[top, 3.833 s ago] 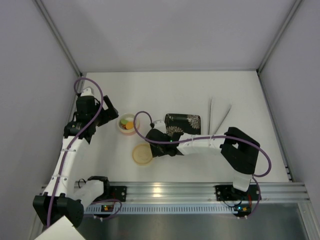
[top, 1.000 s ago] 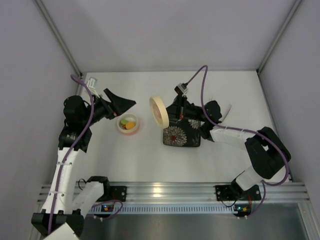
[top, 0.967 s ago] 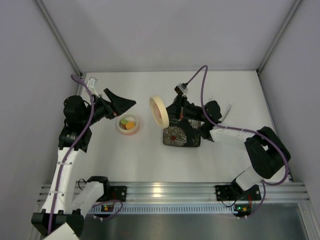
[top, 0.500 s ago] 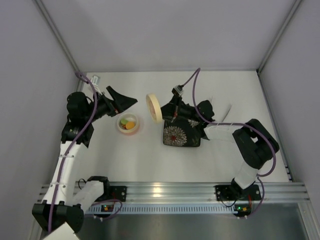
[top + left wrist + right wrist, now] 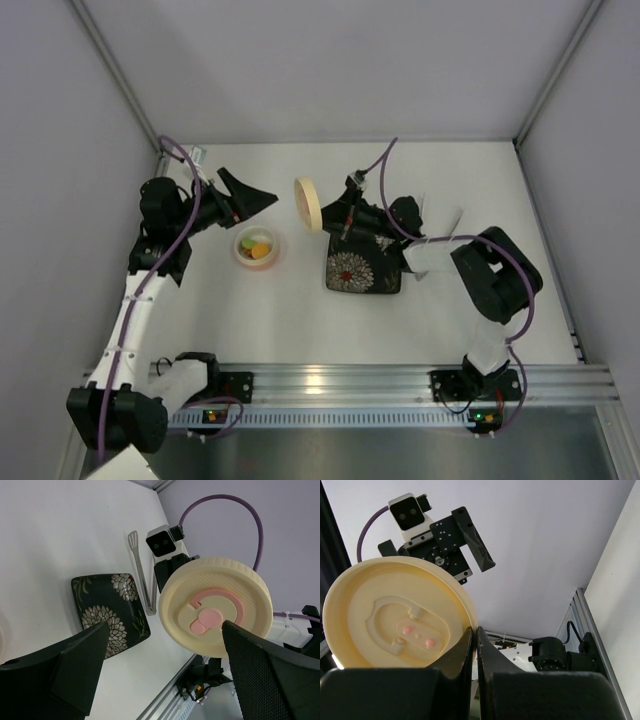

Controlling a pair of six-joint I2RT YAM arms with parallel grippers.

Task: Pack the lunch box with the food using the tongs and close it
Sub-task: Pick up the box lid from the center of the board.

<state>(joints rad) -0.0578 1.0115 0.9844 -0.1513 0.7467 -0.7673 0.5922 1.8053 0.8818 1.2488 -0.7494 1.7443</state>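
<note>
The salmon lunch box (image 5: 257,247) stands uncovered on the table, with the orange, green and cream food (image 5: 259,250) inside. My right gripper (image 5: 323,214) (image 5: 474,631) is shut on the rim of the cream lid (image 5: 307,204) (image 5: 395,615) and holds it on edge in the air, right of the box. My left gripper (image 5: 250,199) (image 5: 164,628) is open, above the box and facing the lid (image 5: 216,606), without touching it. The tongs (image 5: 421,208) (image 5: 142,575) lie at the back right, partly hidden by the right arm.
A black floral plate (image 5: 363,270) (image 5: 110,612) lies under the right forearm. Grey walls close in the table on three sides. An aluminium rail (image 5: 330,380) with the arm bases runs along the near edge.
The right gripper picked the lid up off the table and, over the last second, carried it slightly left and back toward the left gripper. The left gripper shifted a little toward the back.
</note>
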